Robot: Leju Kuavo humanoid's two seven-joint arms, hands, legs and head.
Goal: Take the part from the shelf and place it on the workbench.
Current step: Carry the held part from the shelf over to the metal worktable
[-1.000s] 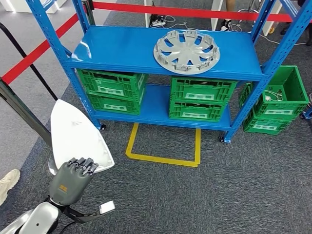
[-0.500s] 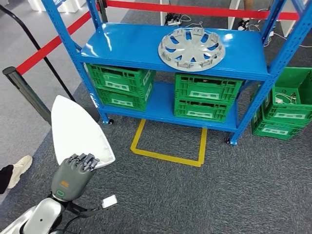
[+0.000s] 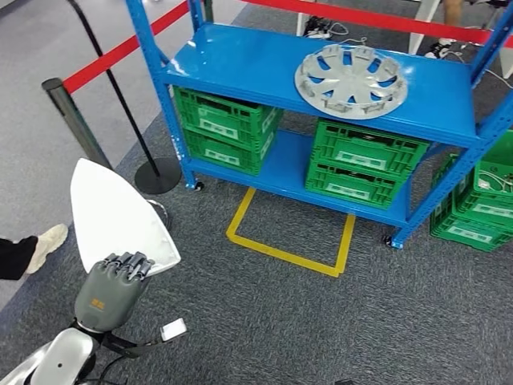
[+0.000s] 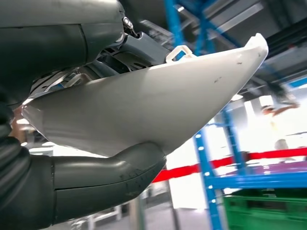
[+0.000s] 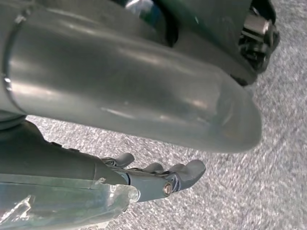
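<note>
My left hand (image 3: 109,290) grips a white, pointed, shell-like part (image 3: 115,212) by its near edge, low at the left of the head view and over the grey carpet. In the left wrist view the thick grey thumb (image 4: 108,177) lies under the white part (image 4: 145,100) and the darker fingers lie on its other side. My right hand (image 5: 155,175) hangs above the carpet with its fingers loosely stretched and nothing in them. The blue shelf (image 3: 254,68) stands ahead and to the right, apart from both hands.
A silver hubcap (image 3: 351,80) lies on the shelf's top board. Green crates (image 3: 227,128) fill the lower level, and more stand at the right (image 3: 478,200). A yellow square (image 3: 290,249) marks the floor. A stanchion post (image 3: 72,120) with red belts and a person's shoe (image 3: 48,241) are at the left.
The whole picture has slid to the right, so the camera has turned left; the stanchion and shoe have come further in. My left hand keeps its hold on the white part.
</note>
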